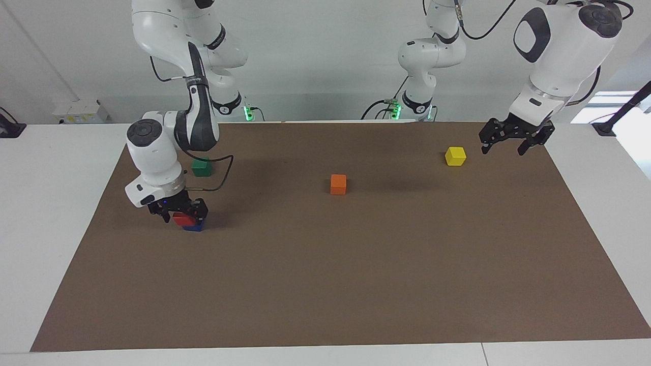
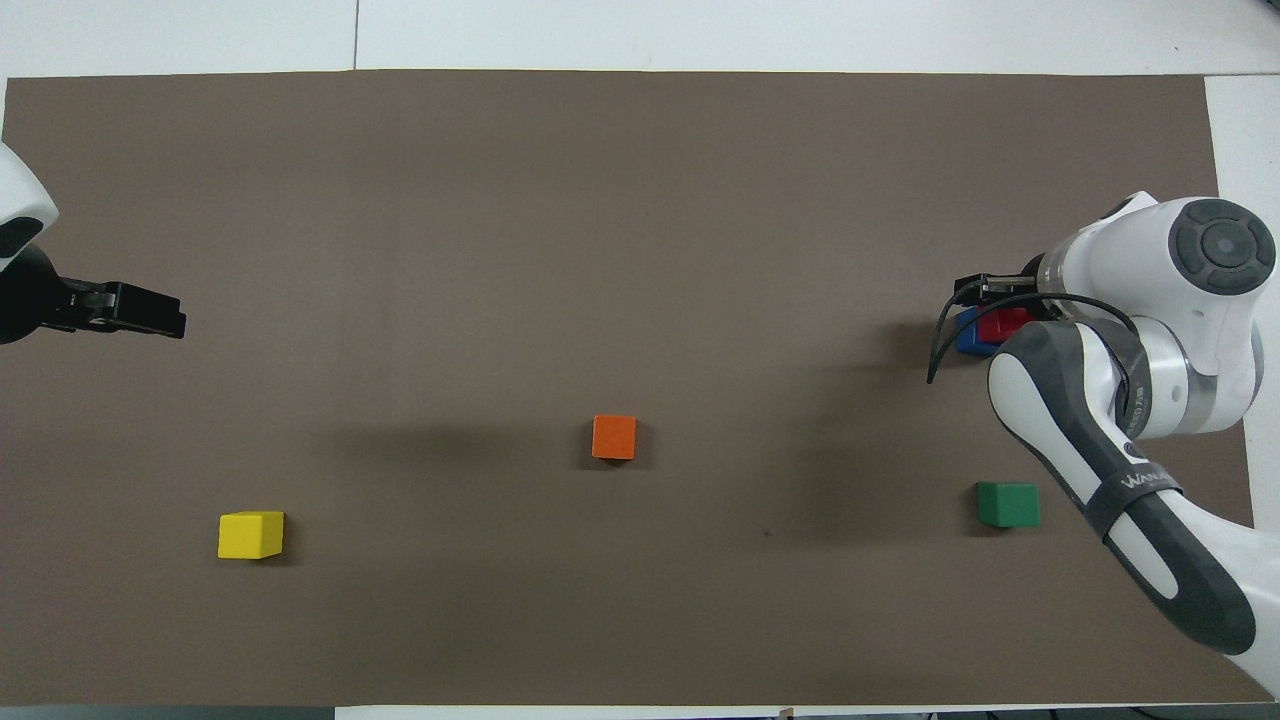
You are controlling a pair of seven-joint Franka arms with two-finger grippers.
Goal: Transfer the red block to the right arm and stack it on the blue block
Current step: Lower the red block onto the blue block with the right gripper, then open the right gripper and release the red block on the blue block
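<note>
My right gripper (image 1: 182,217) is low over the mat at the right arm's end of the table, open just over the red block (image 1: 183,219). The red block sits on top of the blue block (image 1: 195,227), shifted a little off its centre. In the overhead view the red block (image 2: 1003,323) and blue block (image 2: 967,337) peek out beside the right arm's wrist, which hides most of them and the right gripper (image 2: 985,292). My left gripper (image 1: 502,150) hangs open and empty above the mat at the left arm's end, beside the yellow block (image 1: 455,156); it also shows in the overhead view (image 2: 165,312).
A dark green block (image 1: 202,167) lies nearer to the robots than the stack, close to the right arm's cable. An orange block (image 1: 338,184) lies mid-mat. The brown mat (image 1: 356,284) covers the white table.
</note>
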